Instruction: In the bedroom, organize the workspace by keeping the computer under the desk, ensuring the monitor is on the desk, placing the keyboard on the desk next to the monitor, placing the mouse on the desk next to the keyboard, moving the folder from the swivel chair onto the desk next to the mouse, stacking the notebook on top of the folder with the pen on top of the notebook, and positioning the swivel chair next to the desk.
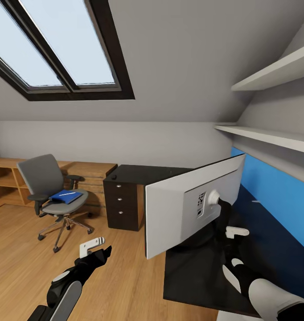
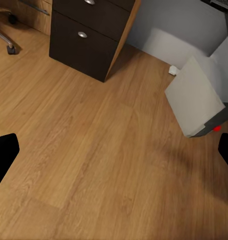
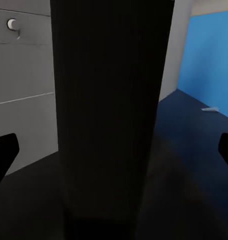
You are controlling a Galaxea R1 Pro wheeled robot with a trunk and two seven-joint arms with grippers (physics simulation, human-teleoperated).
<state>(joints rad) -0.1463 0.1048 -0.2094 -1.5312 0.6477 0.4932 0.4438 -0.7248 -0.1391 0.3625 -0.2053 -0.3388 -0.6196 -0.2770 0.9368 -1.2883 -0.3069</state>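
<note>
The monitor stands on the black desk with its pale grey back towards me. My right gripper is open, its fingers on either side of the monitor's black stand. Over the wooden floor my left gripper hangs open and empty. The grey swivel chair stands apart from the desk at the left, with the blue folder on its seat. The computer sits on the floor to the right of the desk's drawers. A small black lump above the drawers looks like the mouse. Keyboard, notebook and pen are out of view.
A light wooden cabinet runs along the back wall behind the chair. A blue wall panel and two white shelves line the desk's right side. A small white thing lies on the desk near the panel.
</note>
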